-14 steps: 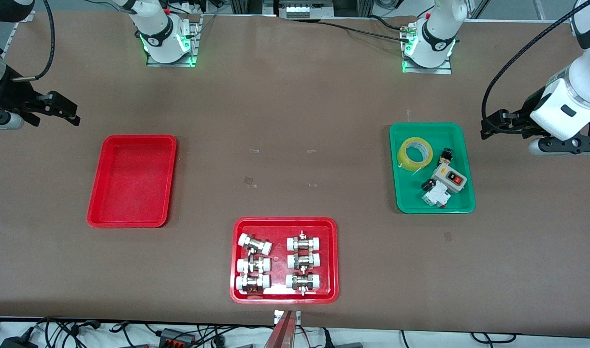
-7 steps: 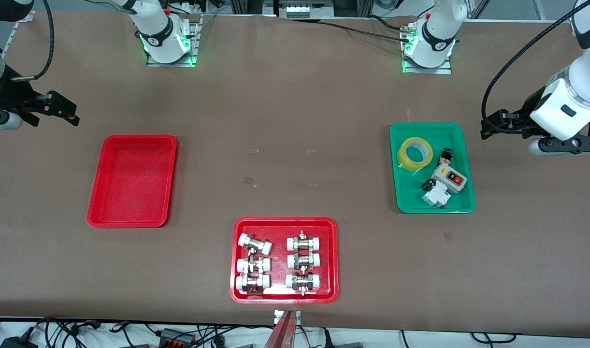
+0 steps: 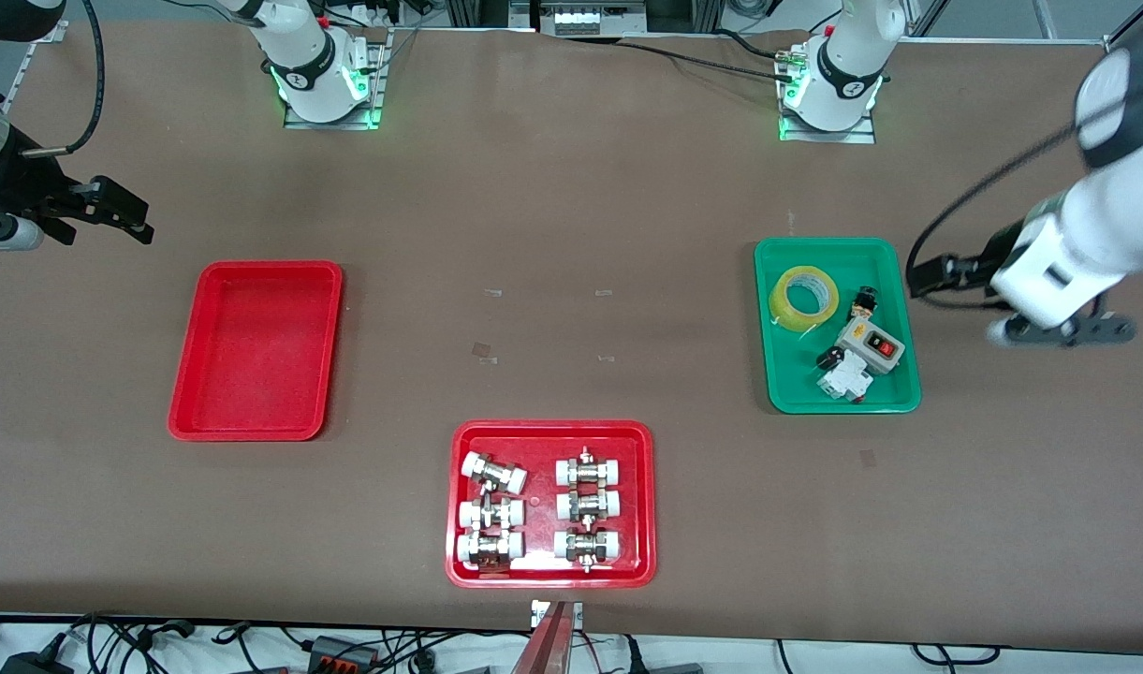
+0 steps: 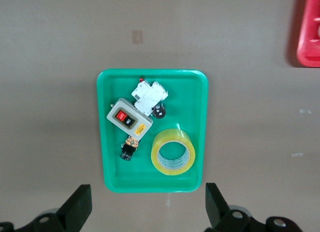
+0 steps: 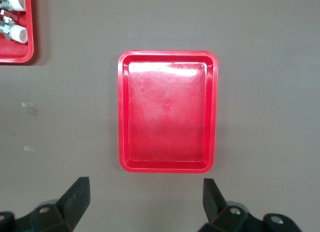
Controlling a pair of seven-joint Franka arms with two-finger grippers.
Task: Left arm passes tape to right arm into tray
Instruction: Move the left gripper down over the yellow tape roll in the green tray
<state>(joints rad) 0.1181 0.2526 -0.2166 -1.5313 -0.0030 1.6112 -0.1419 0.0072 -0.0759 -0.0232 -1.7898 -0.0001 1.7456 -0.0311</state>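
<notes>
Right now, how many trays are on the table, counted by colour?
Red trays: 2, the plain red tray and the red tray of metal fittings.
Green trays: 1, the green tray holding the tape and small parts.
Total: 3 trays.

Trays of parts on a brown table

A green tray [image 3: 838, 398] toward the left arm's end holds a grey switch box [image 3: 871, 344] with a red button, a white breaker [image 3: 841, 379] and a small black part [image 3: 865, 301]. Nearer the front camera, a red tray of fittings [image 3: 550, 573] holds six white-capped metal fittings [image 3: 492, 473] in two columns.
</notes>
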